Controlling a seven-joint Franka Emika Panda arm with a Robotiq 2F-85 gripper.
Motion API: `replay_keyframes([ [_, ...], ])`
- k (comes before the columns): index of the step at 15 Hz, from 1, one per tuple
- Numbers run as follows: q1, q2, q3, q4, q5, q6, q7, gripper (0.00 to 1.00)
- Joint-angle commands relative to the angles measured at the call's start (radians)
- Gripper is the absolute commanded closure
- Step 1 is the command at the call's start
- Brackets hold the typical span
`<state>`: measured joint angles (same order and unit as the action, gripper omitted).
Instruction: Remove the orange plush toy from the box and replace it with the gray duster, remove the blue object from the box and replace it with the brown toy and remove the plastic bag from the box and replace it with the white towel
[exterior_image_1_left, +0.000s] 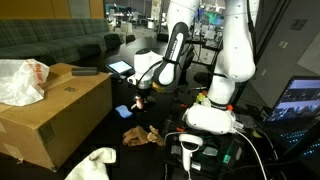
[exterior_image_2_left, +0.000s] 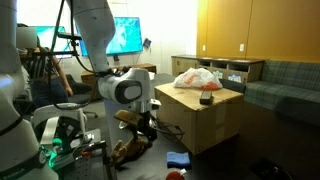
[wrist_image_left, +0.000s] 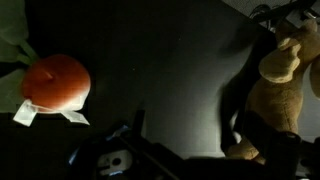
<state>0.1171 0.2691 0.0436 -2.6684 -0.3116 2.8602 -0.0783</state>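
Note:
The orange plush toy (wrist_image_left: 55, 82) lies on the dark tabletop with a white tag under it, left of my gripper (wrist_image_left: 185, 135), which is open and holds nothing. The brown toy (wrist_image_left: 280, 90) sprawls on the tabletop at the right in the wrist view. In both exterior views my gripper (exterior_image_1_left: 143, 97) (exterior_image_2_left: 140, 122) hangs low beside the box (exterior_image_1_left: 55, 115) (exterior_image_2_left: 205, 125). The plastic bag (exterior_image_1_left: 20, 80) (exterior_image_2_left: 197, 77) sits on top of the box. A slim dark gray duster (exterior_image_1_left: 85, 71) lies on the box top. The blue object (exterior_image_1_left: 122, 111) (exterior_image_2_left: 180, 160) and the white towel (exterior_image_1_left: 95, 162) lie on the tabletop.
A bright-screened tablet (exterior_image_1_left: 120, 68) stands behind the box. The robot's white base (exterior_image_1_left: 212, 118) and cables are close by. A dark sofa (exterior_image_1_left: 50, 40) lines the back wall. A monitor (exterior_image_2_left: 125, 35) glows behind the arm.

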Motion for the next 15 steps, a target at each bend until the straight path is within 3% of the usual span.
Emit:
replay_keyframes([
  [1,0.029,-0.02,-0.008,-0.067,0.034,0.095,0.083,0.0],
  [4,0.005,0.032,0.061,-0.044,0.154,0.137,0.096,0.0],
  [10,-0.082,0.088,0.295,0.003,0.399,0.137,0.052,0.0],
  [15,-0.076,0.14,0.35,0.041,0.443,0.141,0.059,0.0],
])
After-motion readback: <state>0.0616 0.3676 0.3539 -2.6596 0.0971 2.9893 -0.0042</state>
